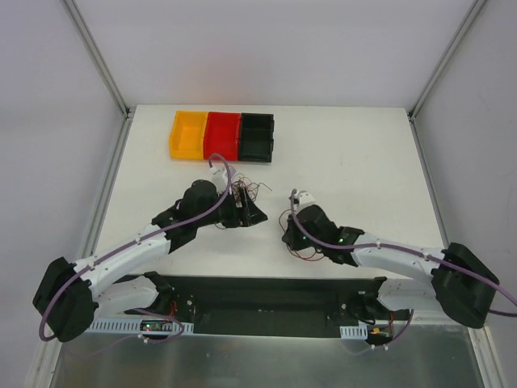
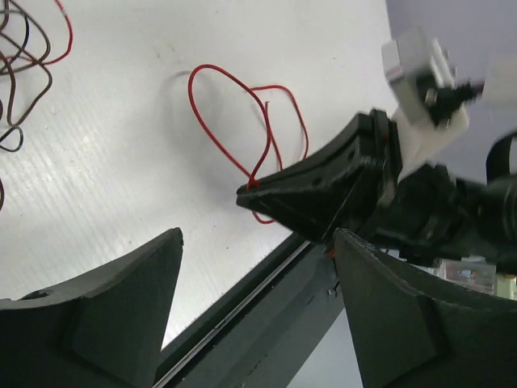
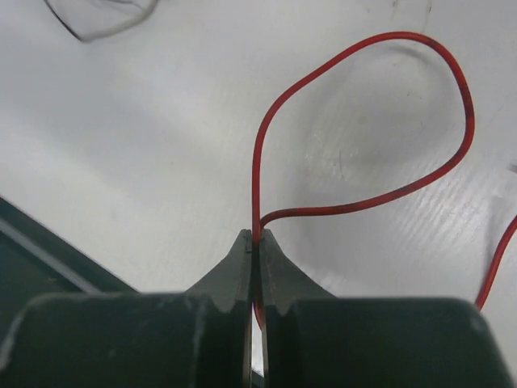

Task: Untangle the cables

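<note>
Nearest the table's front edge, the right gripper [image 3: 255, 242] is clamped tight on a hair-thin red cable [image 3: 400, 34]. The cable rises from the closed fingertips into one wide loop that stands above the white table [image 1: 347, 153]. Just beyond, the left gripper [image 2: 258, 238] stands with its jaws spread wide and nothing between them. A small tangle of brown and black cables [image 1: 255, 191] lies beside it. Farther back, three bins [image 1: 222, 136], orange, red and black, sit side by side.

Top looks down, wrists close (table [image 1: 355, 162] shared)
</note>
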